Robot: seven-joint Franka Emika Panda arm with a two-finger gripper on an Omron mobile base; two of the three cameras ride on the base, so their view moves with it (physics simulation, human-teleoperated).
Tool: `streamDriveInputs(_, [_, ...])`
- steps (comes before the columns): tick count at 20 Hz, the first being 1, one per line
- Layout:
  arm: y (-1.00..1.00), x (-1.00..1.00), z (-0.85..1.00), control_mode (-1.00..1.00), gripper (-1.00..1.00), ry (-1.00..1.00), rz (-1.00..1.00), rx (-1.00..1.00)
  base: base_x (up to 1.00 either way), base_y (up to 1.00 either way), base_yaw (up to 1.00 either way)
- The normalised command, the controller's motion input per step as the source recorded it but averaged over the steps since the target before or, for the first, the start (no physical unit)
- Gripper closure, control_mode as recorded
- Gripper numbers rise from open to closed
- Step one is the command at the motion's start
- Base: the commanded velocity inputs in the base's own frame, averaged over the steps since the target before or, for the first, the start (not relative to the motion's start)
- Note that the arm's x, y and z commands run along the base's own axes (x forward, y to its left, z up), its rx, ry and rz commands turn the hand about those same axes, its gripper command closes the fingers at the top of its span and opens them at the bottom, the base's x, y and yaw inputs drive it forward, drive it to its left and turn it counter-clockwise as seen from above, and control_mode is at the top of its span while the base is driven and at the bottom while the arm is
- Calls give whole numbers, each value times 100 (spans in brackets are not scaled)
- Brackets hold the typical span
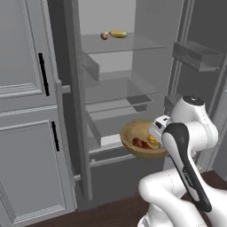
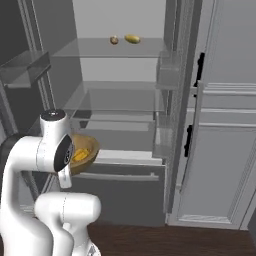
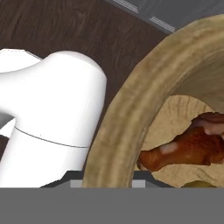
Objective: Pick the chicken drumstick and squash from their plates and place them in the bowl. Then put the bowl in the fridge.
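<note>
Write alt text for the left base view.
A white robot arm's gripper holds a wooden bowl with a chicken drumstick and yellow squash inside, in front of an open grey fridge. Two small foods sit on the upper glass shelf.

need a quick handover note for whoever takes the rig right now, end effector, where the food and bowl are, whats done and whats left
End effector: shut on the bowl's rim, holding it up in front of the open fridge.
Bowl: wooden, carried at about the height of the lower shelf, at the front of the fridge and not set down.
Chicken drumstick: lying inside the bowl.
Squash: in the bowl next to the drumstick.
Done: both foods are in the bowl, the bowl is lifted, the fridge door is open.
Left: move the bowl in over a shelf, set it down, release and pull the arm back.
</note>
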Motion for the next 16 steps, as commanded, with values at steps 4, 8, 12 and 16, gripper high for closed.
streamDriveInputs(4, [0,0,0,100,100,0,0,0,76,-15,0])
streamDriveInputs(8, [0,0,0,100,100,0,0,0,52,-17,0])
streamDriveInputs(12, [0,0,0,100,100,0,0,0,46,-23,0])
streamDriveInputs(16, [0,0,0,100,100,0,0,0,55,-30,0])
